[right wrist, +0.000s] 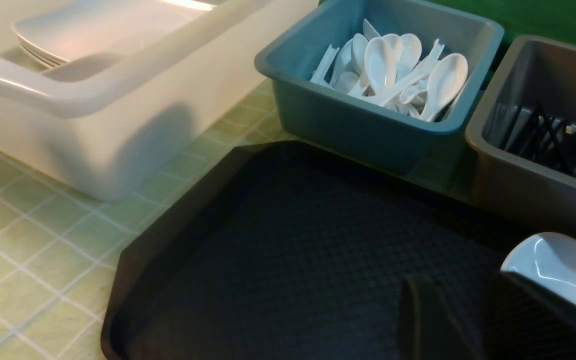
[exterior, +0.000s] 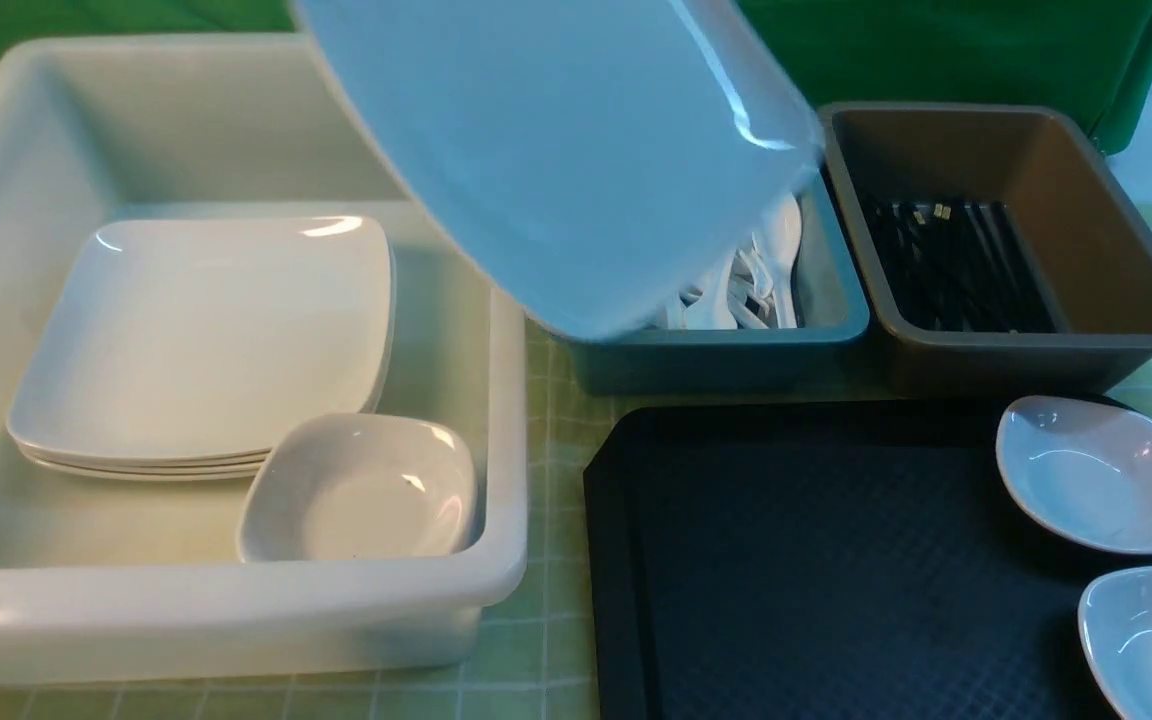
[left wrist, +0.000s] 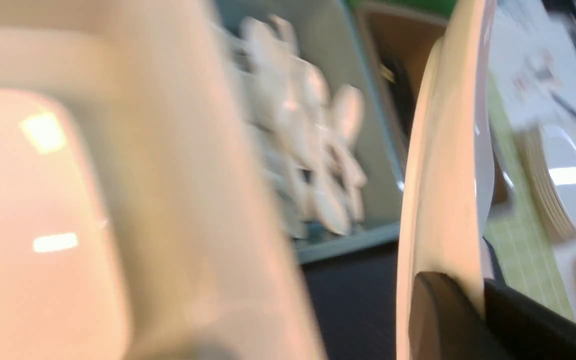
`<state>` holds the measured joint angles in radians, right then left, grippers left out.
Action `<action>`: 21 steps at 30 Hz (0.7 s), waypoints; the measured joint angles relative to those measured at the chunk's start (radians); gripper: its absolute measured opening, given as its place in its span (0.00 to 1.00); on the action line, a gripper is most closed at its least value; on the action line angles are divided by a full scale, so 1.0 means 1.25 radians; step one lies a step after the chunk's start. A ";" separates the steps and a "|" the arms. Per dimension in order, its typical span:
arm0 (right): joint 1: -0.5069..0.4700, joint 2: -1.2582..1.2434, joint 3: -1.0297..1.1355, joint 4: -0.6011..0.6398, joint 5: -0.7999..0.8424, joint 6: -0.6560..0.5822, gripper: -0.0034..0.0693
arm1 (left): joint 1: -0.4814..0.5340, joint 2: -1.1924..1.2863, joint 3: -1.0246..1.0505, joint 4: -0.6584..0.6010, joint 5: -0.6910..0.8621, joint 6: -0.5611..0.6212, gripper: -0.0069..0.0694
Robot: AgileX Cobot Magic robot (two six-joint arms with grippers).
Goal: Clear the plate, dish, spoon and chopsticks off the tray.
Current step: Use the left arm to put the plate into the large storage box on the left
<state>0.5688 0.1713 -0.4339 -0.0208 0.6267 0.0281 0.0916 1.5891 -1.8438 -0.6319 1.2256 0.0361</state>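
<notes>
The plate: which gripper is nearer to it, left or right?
Left. The left gripper is clamped on the rim of the plate, holding it up tilted. The right gripper is held above table height, facing the tray, well away from the plate.

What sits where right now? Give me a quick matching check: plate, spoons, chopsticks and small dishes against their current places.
Things:
1. plate
2. spoons
3. chopsticks
4. small dishes

Places:
A. on the black tray
B. in the teal bin
C. held in the air by the left gripper
D. in the brown bin

Pairs: 1-C, 2-B, 3-D, 4-A
</notes>
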 joint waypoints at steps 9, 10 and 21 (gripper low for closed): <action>0.000 0.000 0.000 0.000 0.000 0.000 0.29 | 0.328 -0.059 0.263 -0.102 -0.025 0.074 0.11; 0.000 0.000 0.000 0.000 0.000 0.000 0.29 | 0.340 -0.058 0.282 -0.118 -0.034 0.083 0.11; 0.000 0.000 0.000 0.000 0.000 0.000 0.31 | 0.361 -0.043 0.448 -0.157 -0.275 0.117 0.11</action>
<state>0.5688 0.1713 -0.4339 -0.0208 0.6267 0.0281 0.5426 1.5353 -1.2833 -0.8286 0.8818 0.1830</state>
